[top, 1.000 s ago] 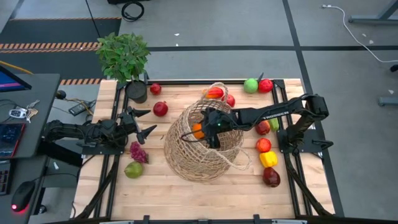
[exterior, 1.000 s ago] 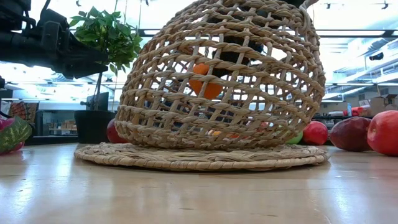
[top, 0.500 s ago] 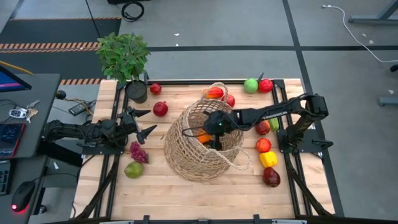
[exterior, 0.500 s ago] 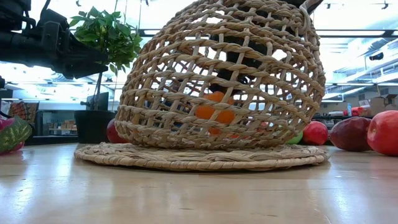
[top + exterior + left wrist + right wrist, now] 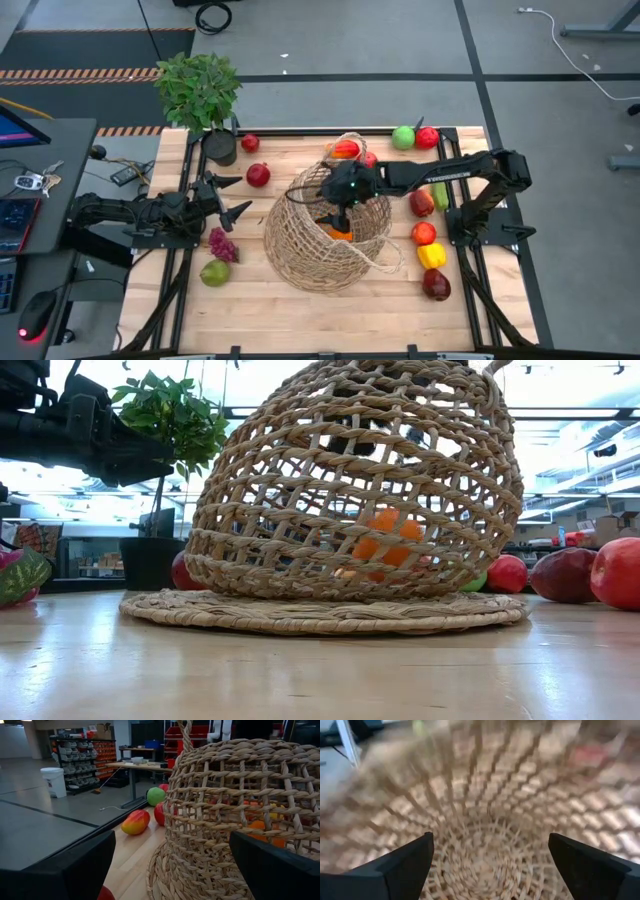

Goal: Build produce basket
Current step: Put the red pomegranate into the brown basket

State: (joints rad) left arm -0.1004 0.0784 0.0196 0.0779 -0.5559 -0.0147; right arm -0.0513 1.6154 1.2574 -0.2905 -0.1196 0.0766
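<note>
Overhead, right tool (image 5: 340, 200) hangs spread above basket (image 5: 300, 255); plant (image 5: 200, 90) stands well apart.

You've got a light wood-plank table top (image 5: 300, 305) w/ black rails, sitting on grey concrete floor (image 5: 330, 35) marked by dark seams. A black-and-yellow hazard stripe (image 5: 75, 73) runs along the floor beyond the table's far left corner, a white cable (image 5: 560, 30) lies far right. A dark desk (image 5: 45, 200) w/ a black computer mouse (image 5: 35, 312) sits left of the table. Behind the table: a white cylindrical bin (image 5: 54, 781), red parts shelving (image 5: 97, 755), a pale workbench (image 5: 137, 766). Bright light overhead.
</note>
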